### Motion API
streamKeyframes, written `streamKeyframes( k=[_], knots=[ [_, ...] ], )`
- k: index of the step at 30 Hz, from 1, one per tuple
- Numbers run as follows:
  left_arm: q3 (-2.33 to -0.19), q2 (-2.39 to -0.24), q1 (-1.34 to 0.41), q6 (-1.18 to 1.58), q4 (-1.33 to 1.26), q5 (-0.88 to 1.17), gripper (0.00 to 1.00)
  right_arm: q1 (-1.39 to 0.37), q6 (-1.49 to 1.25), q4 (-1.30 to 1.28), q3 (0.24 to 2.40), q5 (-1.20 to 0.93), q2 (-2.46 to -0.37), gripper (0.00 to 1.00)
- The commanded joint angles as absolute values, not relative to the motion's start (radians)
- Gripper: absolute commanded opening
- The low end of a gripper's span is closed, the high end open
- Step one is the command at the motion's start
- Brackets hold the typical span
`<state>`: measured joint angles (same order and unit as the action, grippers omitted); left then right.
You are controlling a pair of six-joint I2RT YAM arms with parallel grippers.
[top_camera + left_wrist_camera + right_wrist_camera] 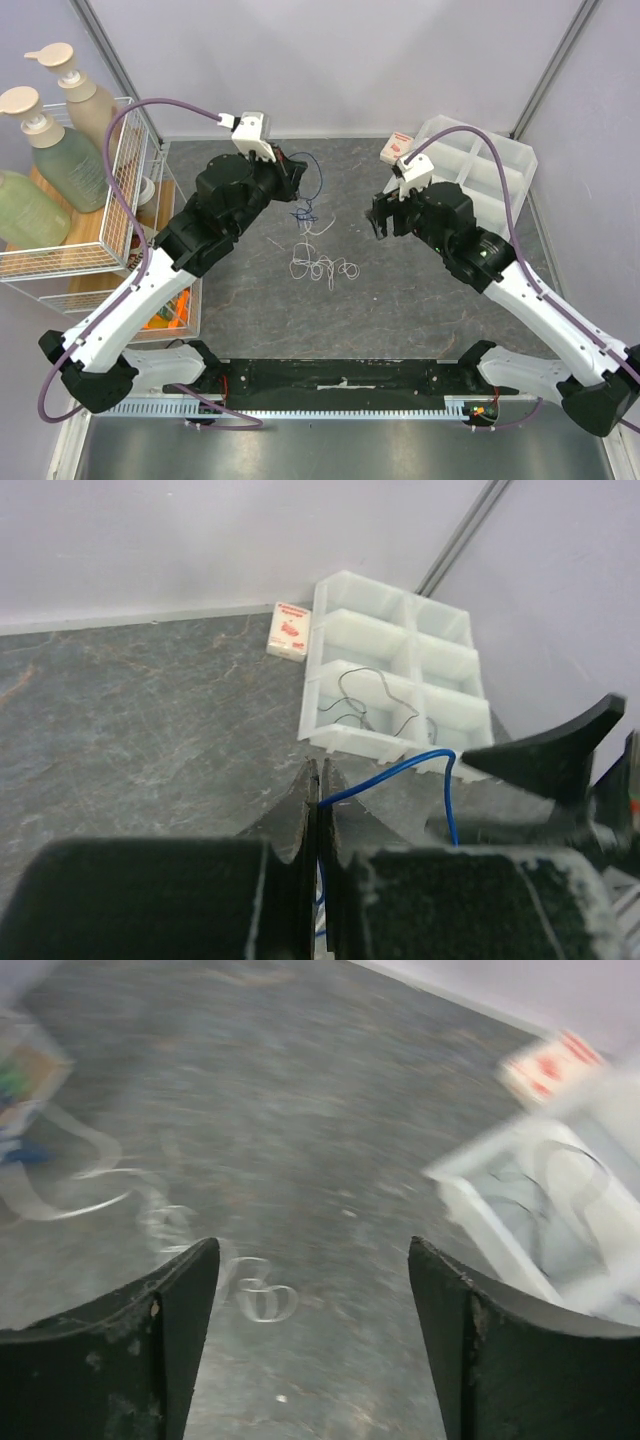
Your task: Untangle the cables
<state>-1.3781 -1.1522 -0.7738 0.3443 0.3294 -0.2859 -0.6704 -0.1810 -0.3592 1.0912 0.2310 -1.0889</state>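
The left end effector [320, 785] is clenched on the blue cable [304, 213], probably light and limp, which hangs below it into white cables [322, 264] curled on the counter [400, 300]; the right end effector [312, 1300], released, could pinch a white strand beside the knot.

Dark grey marbled table [250, 300]; pale lilac walls [330, 60]; wire shelf [70, 262] left.

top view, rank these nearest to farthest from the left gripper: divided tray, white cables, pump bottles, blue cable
From the left gripper:
1. blue cable, pinched between its shut fingers.
2. white cables, curled on the table just toward the arm bases.
3. divided tray, in the far right corner.
4. pump bottles, on the rack at the far left edge.
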Motion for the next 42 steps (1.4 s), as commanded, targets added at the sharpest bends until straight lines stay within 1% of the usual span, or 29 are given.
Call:
streamKeyframes(
  k=[1, 4, 6, 8, 11, 14, 16, 18, 20, 21, 24, 26, 28, 29, 30, 31, 33, 36, 39, 42],
  knots=[
    [-1.512, -1.175, -0.750, 0.482, 0.314, -0.207, 0.02, -0.670, -0.236, -0.169, 1.049, -0.247, -1.054, 0.86],
    [-1.560, -1.193, -0.746, 0.497, 0.304, -0.167, 0.02, -0.670, -0.314, 0.042, 0.997, -0.392, -1.078, 0.87],
    [-1.584, -1.198, -0.742, 0.508, 0.305, -0.144, 0.02, -0.670, -0.348, 0.164, 0.983, -0.428, -1.109, 0.88],
    [-1.601, -1.198, -0.739, 0.529, 0.305, -0.118, 0.02, -0.670, -0.348, 0.241, 1.003, -0.468, -1.169, 0.88],
    [-1.620, -1.200, -0.727, 0.570, 0.281, -0.046, 0.02, -0.672, -0.350, 0.277, 1.052, -0.474, -1.270, 0.86],
    [-1.637, -1.198, -0.726, 0.591, 0.232, 0.027, 0.02, -0.687, -0.368, 0.316, 1.057, -0.410, -1.340, 0.79],
    [-1.657, -1.198, -0.726, 0.591, 0.187, 0.078, 0.02, -0.702, -0.377, 0.260, 1.065, -0.339, -1.373, 0.70],
    [-1.687, -1.198, -0.726, 0.577, 0.141, 0.118, 0.02, -0.704, -0.393, 0.259, 1.026, -0.324, -1.387, 0.62],
    [-1.730, -1.203, -0.726, 0.560, 0.100, 0.152, 0.02, -0.706, -0.426, 0.244, 0.965, -0.252, -1.375, 0.48],
    [-1.764, -1.209, -0.727, 0.549, 0.089, 0.169, 0.02, -0.704, -0.423, 0.230, 0.944, -0.229, -1.362, 0.45],
    [-1.833, -1.236, -0.726, 0.529, 0.107, 0.190, 0.02, -0.700, -0.367, 0.118, 0.931, -0.160, -1.318, 0.45],
    [-1.853, -1.247, -0.726, 0.497, 0.095, 0.230, 0.02, -0.689, -0.344, 0.049, 0.917, -0.109, -1.278, 0.46],
    [-1.868, -1.252, -0.726, 0.491, 0.091, 0.226, 0.02, -0.670, -0.333, 0.013, 0.897, -0.098, -1.253, 0.47],
    [-1.870, -1.253, -0.726, 0.488, 0.083, 0.216, 0.02, -0.664, -0.330, 0.003, 0.890, -0.098, -1.246, 0.50],
    [-1.870, -1.258, -0.727, 0.482, 0.078, 0.209, 0.02, -0.660, -0.321, -0.036, 0.896, -0.101, -1.236, 0.55],
    [-1.871, -1.264, -0.727, 0.479, 0.087, 0.196, 0.02, -0.657, -0.301, -0.072, 0.913, -0.110, -1.227, 0.64],
    [-1.891, -1.290, -0.726, 0.486, 0.161, 0.154, 0.02, -0.657, -0.252, -0.161, 0.983, -0.118, -1.206, 0.74],
    [-1.922, -1.334, -0.724, 0.517, 0.299, 0.100, 0.02, -0.654, -0.169, -0.280, 1.101, -0.136, -1.157, 0.85],
    [-1.916, -1.364, -0.710, 0.575, 0.406, 0.091, 0.02, -0.655, -0.141, -0.282, 1.161, -0.204, -1.086, 0.91],
    [-1.879, -1.390, -0.672, 0.662, 0.440, 0.156, 0.02, -0.655, -0.167, -0.232, 1.201, -0.282, -1.040, 0.93]
  ],
)
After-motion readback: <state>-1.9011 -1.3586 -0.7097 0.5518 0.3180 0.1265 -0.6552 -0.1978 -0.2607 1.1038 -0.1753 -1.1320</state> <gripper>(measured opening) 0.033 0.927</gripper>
